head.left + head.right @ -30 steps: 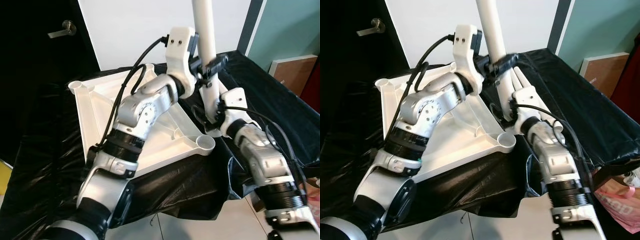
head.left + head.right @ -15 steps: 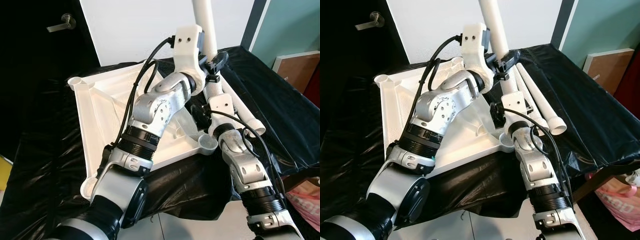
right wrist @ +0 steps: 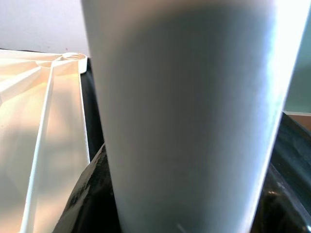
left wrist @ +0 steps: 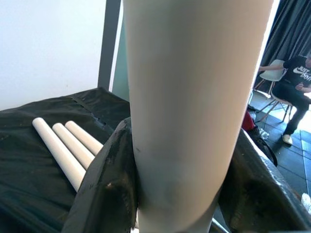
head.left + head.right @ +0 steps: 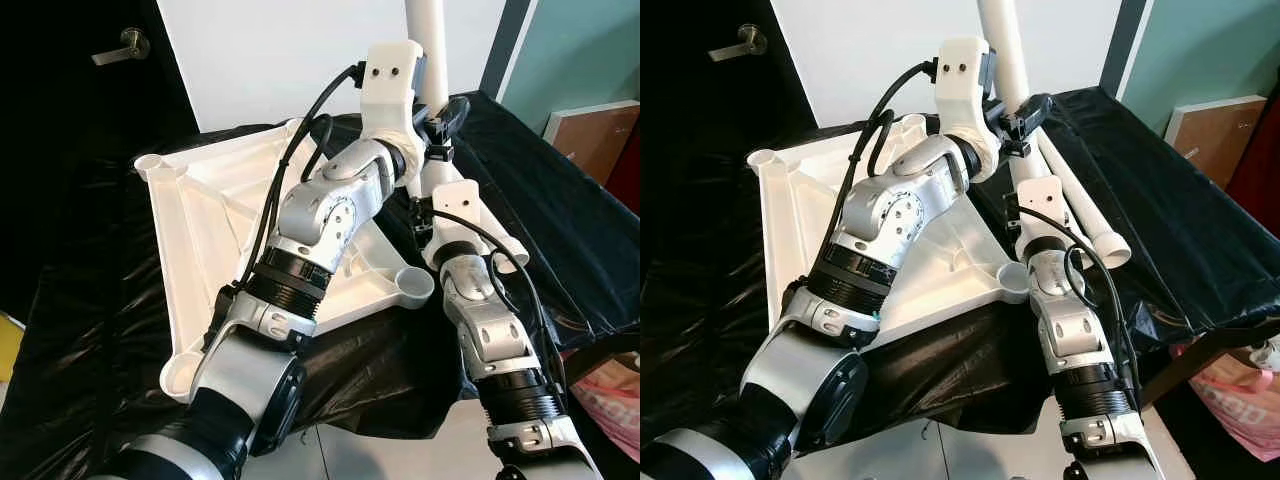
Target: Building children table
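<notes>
Both grippers, left gripper (image 5: 436,128) and right gripper (image 5: 428,222), stay clamped on upright leg (image 5: 428,40), now shifted away from tabletop (image 5: 190,240) corner socket (image 5: 414,284); insertion pending.

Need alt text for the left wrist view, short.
A thick white table leg stands close up between the left gripper's black fingers. Behind it, three spare white legs lie side by side on a black cloth; a person sits far back.

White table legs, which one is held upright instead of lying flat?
The table leg gripped by both the left hand and right hand; the spare legs lie on the black cover.
</notes>
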### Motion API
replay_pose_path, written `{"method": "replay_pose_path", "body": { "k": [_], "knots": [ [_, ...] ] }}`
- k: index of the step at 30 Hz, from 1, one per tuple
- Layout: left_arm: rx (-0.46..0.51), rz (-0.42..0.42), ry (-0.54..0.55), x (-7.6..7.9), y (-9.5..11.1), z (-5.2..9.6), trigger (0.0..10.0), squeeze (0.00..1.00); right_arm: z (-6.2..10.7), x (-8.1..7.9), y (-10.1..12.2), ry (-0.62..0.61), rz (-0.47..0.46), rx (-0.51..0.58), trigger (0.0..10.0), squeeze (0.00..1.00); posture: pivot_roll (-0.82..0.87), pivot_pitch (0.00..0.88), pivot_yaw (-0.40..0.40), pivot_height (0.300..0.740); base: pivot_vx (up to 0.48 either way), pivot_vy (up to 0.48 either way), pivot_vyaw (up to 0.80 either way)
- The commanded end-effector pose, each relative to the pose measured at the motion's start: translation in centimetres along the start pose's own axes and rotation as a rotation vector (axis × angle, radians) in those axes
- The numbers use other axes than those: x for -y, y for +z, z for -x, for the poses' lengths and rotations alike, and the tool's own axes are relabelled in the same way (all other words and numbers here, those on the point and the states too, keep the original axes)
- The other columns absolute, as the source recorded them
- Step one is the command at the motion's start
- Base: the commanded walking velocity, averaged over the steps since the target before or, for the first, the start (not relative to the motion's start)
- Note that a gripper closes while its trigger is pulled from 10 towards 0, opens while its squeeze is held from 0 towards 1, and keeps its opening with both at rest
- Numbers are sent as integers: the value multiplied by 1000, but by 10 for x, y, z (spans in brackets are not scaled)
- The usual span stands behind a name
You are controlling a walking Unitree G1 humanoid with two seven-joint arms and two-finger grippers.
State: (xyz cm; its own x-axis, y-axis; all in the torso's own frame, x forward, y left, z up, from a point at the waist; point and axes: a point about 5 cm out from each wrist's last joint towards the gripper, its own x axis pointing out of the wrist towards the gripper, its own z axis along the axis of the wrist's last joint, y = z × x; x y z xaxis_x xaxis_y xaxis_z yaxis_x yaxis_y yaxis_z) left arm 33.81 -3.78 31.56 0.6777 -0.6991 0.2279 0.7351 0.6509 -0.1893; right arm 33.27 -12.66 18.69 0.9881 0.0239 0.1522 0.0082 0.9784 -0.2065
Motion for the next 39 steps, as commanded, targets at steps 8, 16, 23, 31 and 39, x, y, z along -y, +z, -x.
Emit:
{"method": "replay_pose_path", "body": {
  "k": [8,16,23,31,39],
  "knots": [
    [106,-31,-123,21,18,-3,10000,0,-3,-12,-10,69,-17,-64,0,0,-251,19,41,740,0,0,0],
    [180,1,-185,22,25,4,10000,1000,-6,-4,-14,3,-120,-115,10000,0,-228,13,40,740,0,0,0],
    [221,-54,-156,9,29,13,10000,0,-10,4,-17,-47,-160,-127,10000,0,-212,3,40,740,0,0,0],
    [220,-98,-131,-4,14,34,10000,0,-8,7,-19,-47,-182,-117,10000,0,-199,0,38,740,0,0,0],
    [132,-200,-117,-14,-27,56,10000,0,-4,3,-23,2,-175,-75,10000,0,-192,0,33,740,0,0,0]
  ]
}}
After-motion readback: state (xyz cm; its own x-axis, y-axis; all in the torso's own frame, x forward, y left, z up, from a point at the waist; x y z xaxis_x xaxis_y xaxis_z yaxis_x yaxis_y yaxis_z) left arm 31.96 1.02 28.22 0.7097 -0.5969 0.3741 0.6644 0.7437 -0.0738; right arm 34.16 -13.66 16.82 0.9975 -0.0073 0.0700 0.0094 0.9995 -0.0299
